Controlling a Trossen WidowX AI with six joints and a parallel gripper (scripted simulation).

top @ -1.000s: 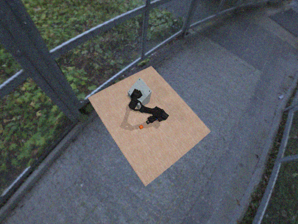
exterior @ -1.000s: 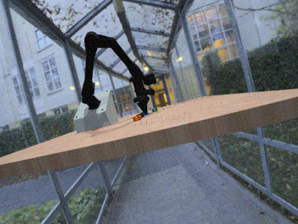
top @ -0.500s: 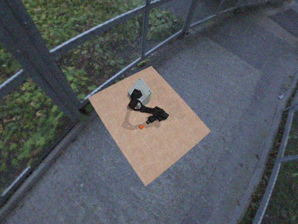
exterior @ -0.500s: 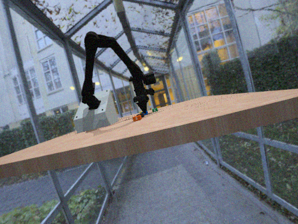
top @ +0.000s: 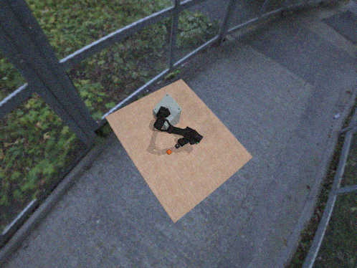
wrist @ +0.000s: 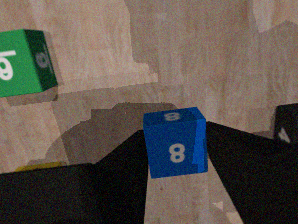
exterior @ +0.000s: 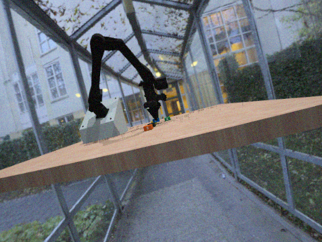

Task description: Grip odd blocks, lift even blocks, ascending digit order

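Note:
My gripper (wrist: 173,133) (top: 183,142) (exterior: 154,120) is shut on the blue block (wrist: 174,145) (exterior: 156,120) that shows an 8; a dark finger presses each side of it. The block sits at or just above the wooden table (top: 201,172) (exterior: 226,123); I cannot tell whether it touches. A green block (wrist: 22,70) (exterior: 167,118) with a 6 or 9 lies up and to the left in the wrist view. A black block (wrist: 287,125) (top: 177,145) shows at the right edge. An orange block (top: 168,152) (exterior: 148,127) lies apart, near the arm's shadow. A sliver of a yellow block (wrist: 40,166) peeks from behind the left finger.
The arm's grey base box (top: 168,107) (exterior: 100,124) stands at the back of the table. Metal railings and a glass walkway surround the table. The blocks are clustered close together around the gripper.

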